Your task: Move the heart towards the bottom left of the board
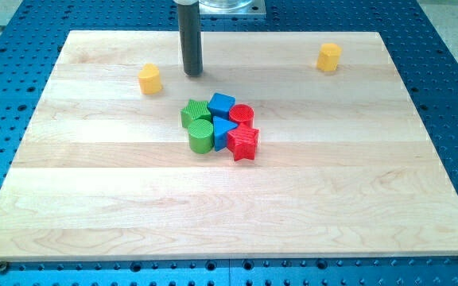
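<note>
The yellow heart (149, 79) lies near the view's top, left of centre, on the wooden board (94, 199). My tip (193, 74) rests on the board just right of the heart, with a small gap between them. The rod rises from there to the view's top edge.
A cluster sits at the board's middle: green star (195, 112), blue cube (221, 104), red circle (242, 116), green cylinder (201, 136), blue triangle (224, 132), red star (244, 144). A yellow hexagon (329, 57) lies at the top right. A blue perforated table surrounds the board.
</note>
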